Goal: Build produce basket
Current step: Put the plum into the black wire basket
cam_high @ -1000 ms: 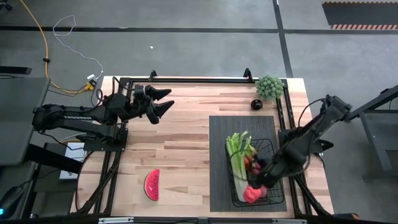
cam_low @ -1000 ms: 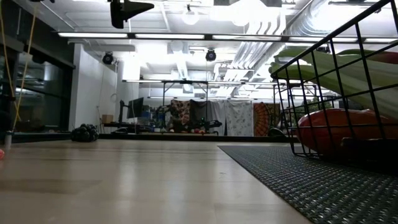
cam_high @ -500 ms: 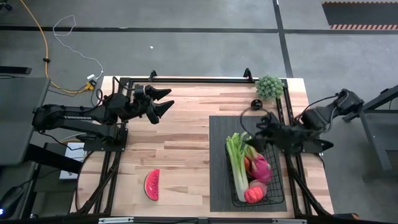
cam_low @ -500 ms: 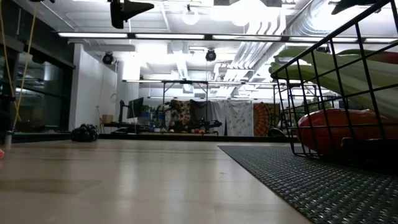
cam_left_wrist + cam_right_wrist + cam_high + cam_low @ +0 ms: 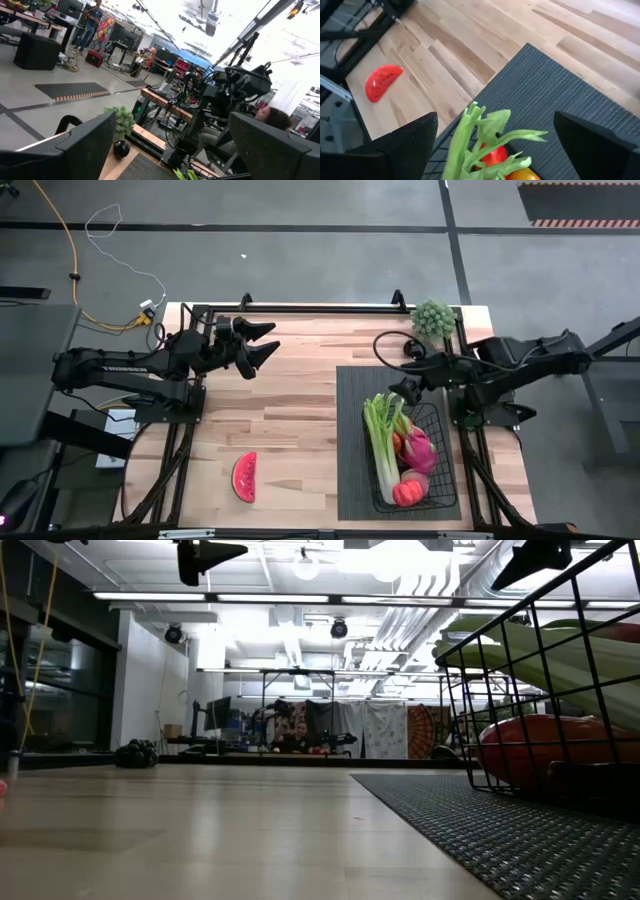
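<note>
While the basket sits on the ribbed mat with celery, dragon fruit and a mango inside, the watermelon slice lies on the bare worktop, well apart from the basket. Right claw hovers spread just beside the basket's far end, nothing in it. Left claw is spread too, far across the worktop from the basket; the lettering on that arm reads TROSSEN.

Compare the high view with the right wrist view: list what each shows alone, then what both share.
Only the high view: the left claw open at the table's far left, the right claw open above the mat's far edge, and the dragon fruit.
Only the right wrist view: nothing new.
Both: the watermelon slice on bare wood, the celery, the basket, and the ribbed mat.
</note>
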`<act>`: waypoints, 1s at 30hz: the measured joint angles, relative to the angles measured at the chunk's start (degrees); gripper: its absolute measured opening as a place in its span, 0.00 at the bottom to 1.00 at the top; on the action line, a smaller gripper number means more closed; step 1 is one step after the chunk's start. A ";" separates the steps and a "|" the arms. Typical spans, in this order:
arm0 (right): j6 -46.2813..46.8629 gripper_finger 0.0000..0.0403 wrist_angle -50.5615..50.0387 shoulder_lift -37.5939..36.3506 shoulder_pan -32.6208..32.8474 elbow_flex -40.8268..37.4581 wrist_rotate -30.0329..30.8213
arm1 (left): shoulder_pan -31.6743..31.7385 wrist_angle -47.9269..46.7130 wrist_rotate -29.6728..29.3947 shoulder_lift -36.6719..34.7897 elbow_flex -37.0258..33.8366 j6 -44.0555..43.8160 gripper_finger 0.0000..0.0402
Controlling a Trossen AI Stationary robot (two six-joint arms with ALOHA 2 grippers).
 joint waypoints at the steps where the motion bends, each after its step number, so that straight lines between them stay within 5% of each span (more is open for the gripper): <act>1: -1.13 0.96 0.00 0.00 -0.69 -0.02 -0.84 | 0.00 -0.02 0.00 0.00 0.00 0.00 0.93; 14: -8.70 0.96 1.33 -2.01 -5.72 -1.06 -4.71 | 1.93 0.01 2.33 0.00 0.00 -1.30 0.93; 21: -3.82 0.96 19.71 -14.71 -6.91 -20.46 -8.23 | 3.13 0.01 4.05 0.00 0.00 -1.79 0.93; 26: -1.86 0.96 31.48 -20.56 -11.44 -30.02 -2.89 | 4.28 0.00 4.02 0.00 0.00 -1.95 0.93; 30: -2.24 0.96 30.91 -20.88 -16.01 -31.94 1.84 | 4.87 -0.23 4.02 0.00 0.00 -2.81 0.93</act>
